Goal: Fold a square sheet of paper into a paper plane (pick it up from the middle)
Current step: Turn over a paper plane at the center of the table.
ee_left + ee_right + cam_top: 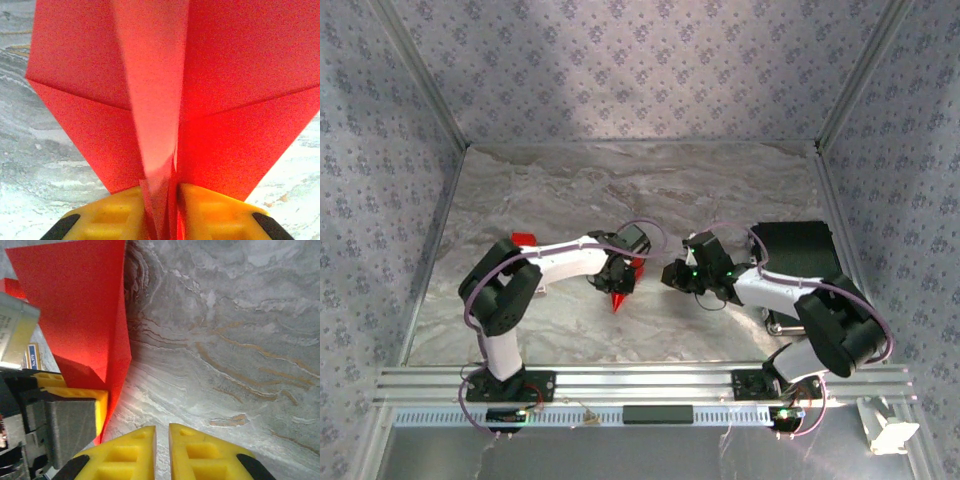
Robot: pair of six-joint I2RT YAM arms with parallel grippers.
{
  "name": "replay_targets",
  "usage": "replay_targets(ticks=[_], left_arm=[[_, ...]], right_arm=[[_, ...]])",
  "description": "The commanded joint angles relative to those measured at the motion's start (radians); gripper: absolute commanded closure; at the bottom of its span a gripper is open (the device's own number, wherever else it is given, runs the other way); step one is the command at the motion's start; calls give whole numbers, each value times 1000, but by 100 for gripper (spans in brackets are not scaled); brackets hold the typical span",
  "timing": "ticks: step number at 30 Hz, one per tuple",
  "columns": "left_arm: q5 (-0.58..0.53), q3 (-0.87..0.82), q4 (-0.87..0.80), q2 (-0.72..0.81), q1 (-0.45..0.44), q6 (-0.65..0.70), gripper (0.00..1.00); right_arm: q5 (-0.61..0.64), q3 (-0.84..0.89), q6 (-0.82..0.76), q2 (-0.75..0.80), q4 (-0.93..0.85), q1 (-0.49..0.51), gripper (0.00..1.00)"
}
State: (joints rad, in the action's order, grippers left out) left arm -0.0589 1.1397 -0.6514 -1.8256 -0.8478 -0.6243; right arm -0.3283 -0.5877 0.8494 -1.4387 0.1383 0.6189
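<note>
Plane [619, 298] is standing near the middle of the bench [620, 190], a little toward the near edge, with its red point aiming at that edge. The left claw [618, 278] is gripping it. In the left wrist view the yellow fingers [120, 212] are pressing from both sides on the centre fold of the plane [235, 125], and the two wings are spreading away above them. The folded strip is running straight up from the left claw [161, 200].

The right claw [672, 275] is hovering just beside the plane, on its right, apart from it. In the right wrist view the right claw [162, 440] is closed to a thin slit and holding nothing, with bare bench [240, 340] beneath it. The plane [75, 310] is rising on edge to its left, and its lower edge seems to be meeting the bench.

A black pad [800, 245] is lying by the right edge, partly under the right arm; whether it is a tray holding anything cannot be told. A red scrap [524, 238] is lying near the left edge, behind the left arm.
</note>
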Motion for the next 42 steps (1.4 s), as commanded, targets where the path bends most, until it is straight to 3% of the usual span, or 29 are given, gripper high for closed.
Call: replay_targets(ticks=[1,13,16,26,42], left_arm=[[-10,12,-21,-73,-29,-86,77],[-46,72,-101,-106,-43,-188,65],[-56,74,-107,-104,-43,-209,55],[-75,92,-125,-91,-50,-239,55],[-122,147,-172,61,-54,-252,52]], right_arm=[[16,3,-6,42,-14,-8,84],[40,38,-21,138,-56,-33,83],[49,50,-21,160,-64,-40,83],[52,65,-28,198,-84,-63,82],[62,32,-90,259,-183,-119,79]])
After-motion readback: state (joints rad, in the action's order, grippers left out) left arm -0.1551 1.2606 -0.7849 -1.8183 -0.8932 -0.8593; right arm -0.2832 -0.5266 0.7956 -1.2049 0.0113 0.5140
